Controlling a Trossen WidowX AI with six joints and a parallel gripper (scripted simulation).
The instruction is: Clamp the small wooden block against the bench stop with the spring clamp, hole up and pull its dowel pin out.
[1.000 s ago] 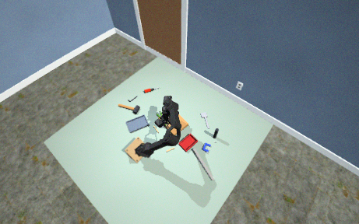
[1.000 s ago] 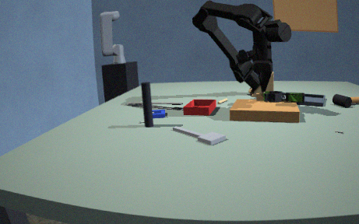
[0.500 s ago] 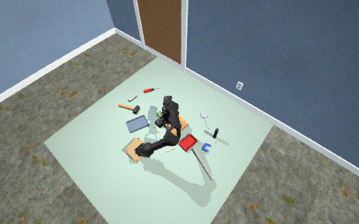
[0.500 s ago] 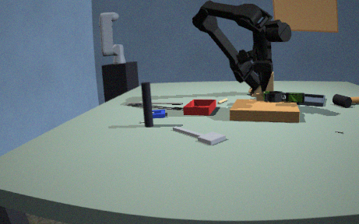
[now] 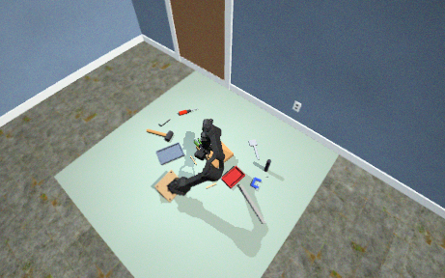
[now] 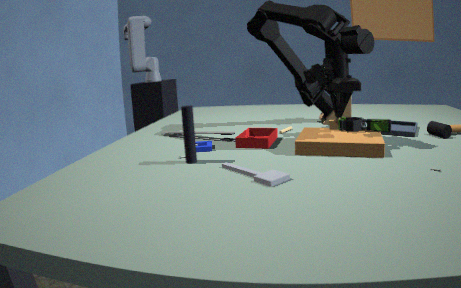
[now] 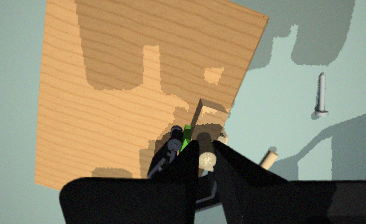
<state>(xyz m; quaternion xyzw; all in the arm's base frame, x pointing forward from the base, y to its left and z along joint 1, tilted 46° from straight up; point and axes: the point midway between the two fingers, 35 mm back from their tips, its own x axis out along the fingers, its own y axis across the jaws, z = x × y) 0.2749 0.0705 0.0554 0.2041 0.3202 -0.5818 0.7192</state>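
Note:
The wooden board (image 5: pixel 228 152) (image 6: pixel 339 148) (image 7: pixel 104 112) lies on the table. The small wooden block (image 7: pixel 212 111) is at its edge, partly in shadow behind the fingers. My gripper (image 7: pixel 204 146) is shut on the dowel pin (image 7: pixel 207 161), whose pale round end shows between the fingertips in the wrist view. The black spring clamp (image 7: pixel 174 145) (image 6: pixel 378 125) with green parts is around the block area; one green jaw shows left of the block, and the other is hidden behind a finger. The bench stop is mostly hidden, so contact between block and stop cannot be told.
A loose dowel (image 7: pixel 269 159) and a screw (image 7: pixel 321 95) lie beside the board. A red tray (image 5: pixel 233 177) (image 6: pixel 257 139), a blue-grey tray (image 5: pixel 170 153), a mallet (image 5: pixel 168 135), a blue clamp-shaped part (image 5: pixel 253 185) and an upright black cylinder (image 6: pixel 189 135) stand or lie around the arm.

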